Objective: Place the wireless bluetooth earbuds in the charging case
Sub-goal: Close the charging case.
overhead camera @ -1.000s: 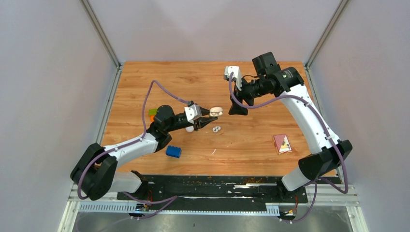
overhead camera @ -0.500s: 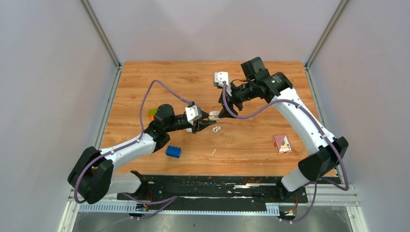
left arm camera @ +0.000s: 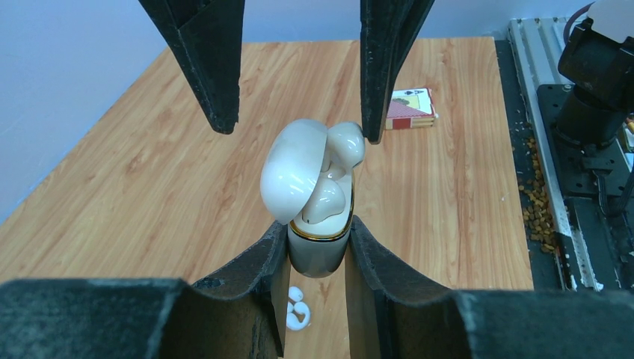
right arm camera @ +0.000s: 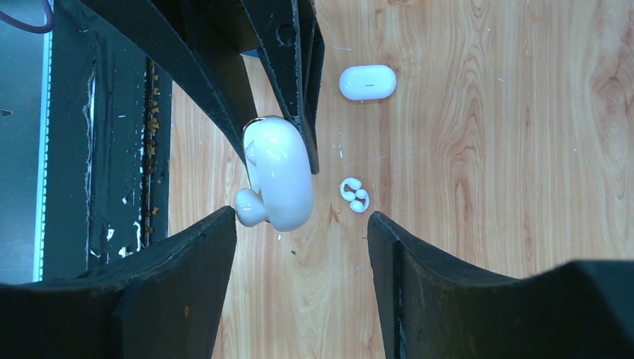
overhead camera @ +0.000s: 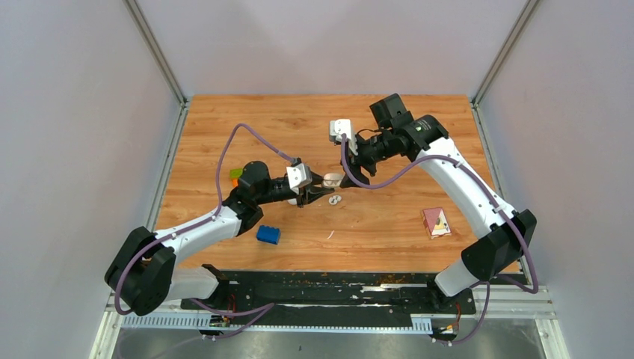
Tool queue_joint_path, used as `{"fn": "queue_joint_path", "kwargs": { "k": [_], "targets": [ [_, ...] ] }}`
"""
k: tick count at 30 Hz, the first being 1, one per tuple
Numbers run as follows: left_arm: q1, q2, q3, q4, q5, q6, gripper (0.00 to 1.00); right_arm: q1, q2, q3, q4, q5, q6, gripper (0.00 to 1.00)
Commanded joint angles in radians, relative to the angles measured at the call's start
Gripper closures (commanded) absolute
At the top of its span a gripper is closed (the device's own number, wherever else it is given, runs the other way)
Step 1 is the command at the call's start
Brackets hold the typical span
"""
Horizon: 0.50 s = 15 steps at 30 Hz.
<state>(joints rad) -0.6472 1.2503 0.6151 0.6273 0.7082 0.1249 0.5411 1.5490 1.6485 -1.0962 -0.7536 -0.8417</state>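
1. Step in hand, as I judge it: seating an earbud. The left gripper (left arm camera: 317, 228) is clamped on the body of the glossy white oval plastic charging case with a gold rim (left arm camera: 320, 254). It holds the case clear of the wooden bench (left arm camera: 463, 187), with the opening pointing away from its wrist and the hinged lid (left arm camera: 290, 172) flipped open to one side.
2. The right gripper (right arm camera: 299, 221) hangs just beyond the case's open end, jaws apart and holding nothing. The lid and opening lie between its fingers.
3. One small rounded white plastic earbud (left arm camera: 327, 200) sits inside the case, just past the left gripper's fingertips. A second white earbud (left arm camera: 346, 142) stands proud of the rim, touching or nearly touching one right finger; I cannot tell which.
4. The next move probably calls for a gentle push on the raised earbud, square into its pocket, against a firm left grip. After that the lid can be shut. A sideways nudge could tip the earbud out.
5. Beneath the left gripper, a tiny cluster of white curled pieces (right arm camera: 355, 194) lies on the bench. They may be more earbuds, but they are too small to tell. A closed white oval pod (right arm camera: 367, 82) lies beyond them.
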Motion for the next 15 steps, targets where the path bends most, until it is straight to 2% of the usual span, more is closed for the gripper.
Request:
{"fn": "queue_joint_path", "kwargs": {
  "k": [1, 10, 15],
  "targets": [
    [0.004, -0.019, 0.042, 0.032, 0.029, 0.025, 0.90, 0.005, 0.004, 0.027, 0.036, -0.006, 0.007, 0.36],
    [0.002, -0.003, 0.044, 0.043, 0.033, 0.024, 0.90, 0.009, 0.031, 0.036, 0.082, 0.015, 0.073, 0.37],
    [0.003, 0.012, 0.046, 0.034, -0.005, -0.008, 0.90, 0.011, 0.009, 0.061, 0.011, -0.050, 0.035, 0.35]
  ]
}}
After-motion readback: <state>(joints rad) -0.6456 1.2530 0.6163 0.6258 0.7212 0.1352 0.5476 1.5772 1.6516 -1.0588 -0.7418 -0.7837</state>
